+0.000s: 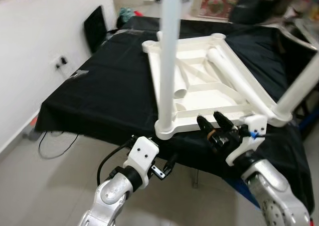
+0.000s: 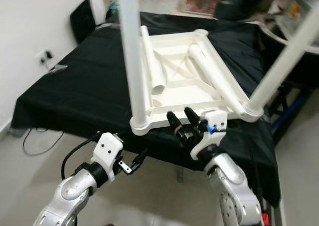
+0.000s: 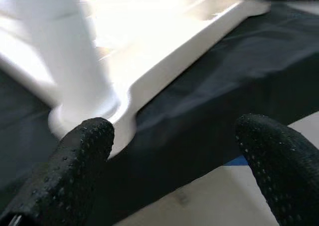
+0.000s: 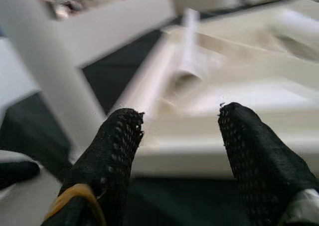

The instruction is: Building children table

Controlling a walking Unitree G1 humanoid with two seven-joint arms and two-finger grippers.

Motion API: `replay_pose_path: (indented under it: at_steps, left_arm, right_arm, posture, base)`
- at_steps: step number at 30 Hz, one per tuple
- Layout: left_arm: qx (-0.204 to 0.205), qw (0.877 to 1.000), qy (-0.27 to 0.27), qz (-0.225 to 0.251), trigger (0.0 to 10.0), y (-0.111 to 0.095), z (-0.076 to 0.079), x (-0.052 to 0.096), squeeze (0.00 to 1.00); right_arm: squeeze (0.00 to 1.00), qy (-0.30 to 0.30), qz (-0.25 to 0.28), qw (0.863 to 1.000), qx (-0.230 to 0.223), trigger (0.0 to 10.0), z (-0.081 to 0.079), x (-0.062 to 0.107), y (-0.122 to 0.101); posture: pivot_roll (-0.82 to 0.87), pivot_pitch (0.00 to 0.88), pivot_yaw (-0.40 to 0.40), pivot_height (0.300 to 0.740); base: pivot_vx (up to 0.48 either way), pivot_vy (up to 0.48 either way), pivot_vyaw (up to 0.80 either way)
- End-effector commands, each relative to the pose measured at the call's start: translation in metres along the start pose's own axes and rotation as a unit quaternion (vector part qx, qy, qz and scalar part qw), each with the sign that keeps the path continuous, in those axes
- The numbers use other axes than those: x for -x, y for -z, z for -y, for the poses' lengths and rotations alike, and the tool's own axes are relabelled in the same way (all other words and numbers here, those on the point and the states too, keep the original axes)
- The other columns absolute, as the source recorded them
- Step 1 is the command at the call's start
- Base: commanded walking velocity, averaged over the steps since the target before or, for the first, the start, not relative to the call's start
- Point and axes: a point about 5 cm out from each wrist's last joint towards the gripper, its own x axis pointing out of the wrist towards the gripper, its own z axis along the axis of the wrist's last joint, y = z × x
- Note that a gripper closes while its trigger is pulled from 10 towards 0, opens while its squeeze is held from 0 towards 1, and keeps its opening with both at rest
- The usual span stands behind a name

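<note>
The upturned children's table top (image 1: 199, 94) looks like smooth white moulded plastic with a faint sheen, and so do its fitted legs (image 1: 169, 51). A loose white leg tube (image 1: 180, 84) lying inside has the same finish. The worktop (image 1: 99, 91) wears matt black cloth, lightly wrinkled. The left hand (image 3: 174, 161) has black rubbery fingers (image 3: 75, 161) with a dotted texture; the right hand (image 4: 179, 151) fingers (image 4: 249, 156) look meshed. The arm shells (image 1: 112, 196) are brushed silver metal. The floor (image 1: 50, 186) at 7 o'clock is pale glossy tile.
</note>
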Motion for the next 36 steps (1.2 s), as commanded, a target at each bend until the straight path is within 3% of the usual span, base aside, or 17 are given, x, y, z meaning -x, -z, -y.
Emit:
replay_pose_path:
  at_steps: [1,5,14,33,36]
  left_arm:
    - [0.003,1.0,0.0,-0.004,10.0,0.003,0.0,0.001,0.0]
    - [0.004,1.0,0.0,-0.004,10.0,0.003,-0.001,0.0,0.0]
    - [0.006,1.0,-0.009,-0.004,10.0,0.004,-0.002,0.0,0.0]
    - [0.004,1.0,-0.007,-0.007,10.0,0.004,-0.003,0.0,0.0]
    - [0.004,1.0,-0.006,-0.008,10.0,0.004,-0.003,0.0,0.0]
  right_arm:
    - [0.0,0.007,-0.003,1.0,0.004,10.0,-0.002,0.002,0.001]
    - [0.0,0.022,0.003,1.0,-0.005,10.0,0.001,0.0,0.0]
    - [0.0,0.04,0.014,0.999,0.003,10.0,-0.001,-0.005,0.003]
    - [0.0,0.089,0.013,0.996,0.019,10.0,0.013,-0.003,0.004]
    - [0.0,0.091,-0.001,0.995,0.033,10.0,0.023,0.002,0.004]
  posture:
    - [0.09,0.099,-0.002,0.74]
    - [0.09,0.102,-0.001,0.74]
    - [0.09,0.109,-0.002,0.74]
    - [0.09,0.122,0.003,0.74]
    - [0.09,0.124,0.001,0.74]
  base:
    - [0.0,0.0,-0.79]
    - [0.0,0.0,-0.78]
    - [0.0,0.0,0.0]
    - [0.0,0.453,0.0]
    - [0.0,0.0,0.0]
